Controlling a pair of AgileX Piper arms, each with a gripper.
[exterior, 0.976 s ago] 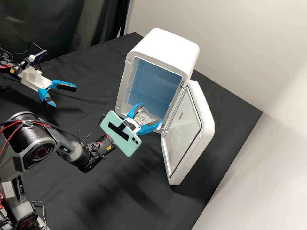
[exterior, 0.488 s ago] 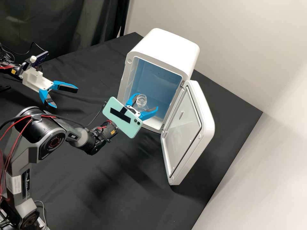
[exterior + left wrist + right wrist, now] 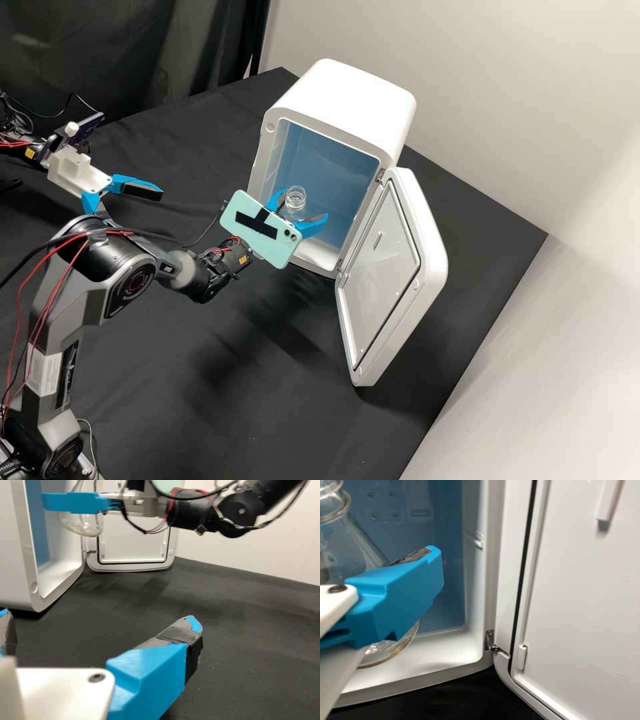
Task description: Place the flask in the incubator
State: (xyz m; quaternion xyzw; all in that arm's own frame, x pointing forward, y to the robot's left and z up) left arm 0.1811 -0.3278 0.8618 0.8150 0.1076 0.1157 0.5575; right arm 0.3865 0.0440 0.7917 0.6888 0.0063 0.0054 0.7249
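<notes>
Flask [image 3: 295,199] in right pincer [image 3: 300,208] inside incubator [image 3: 347,93] mouth — door [image 3: 390,267] swung clear

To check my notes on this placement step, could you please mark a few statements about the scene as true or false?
1. The incubator has its door open. True.
2. The left gripper holds the flask. False: the right gripper holds it; the left gripper is open and empty.
3. The flask is upright. True.
4. The flask lies on the bench. False: it is held at the incubator's opening.
</notes>
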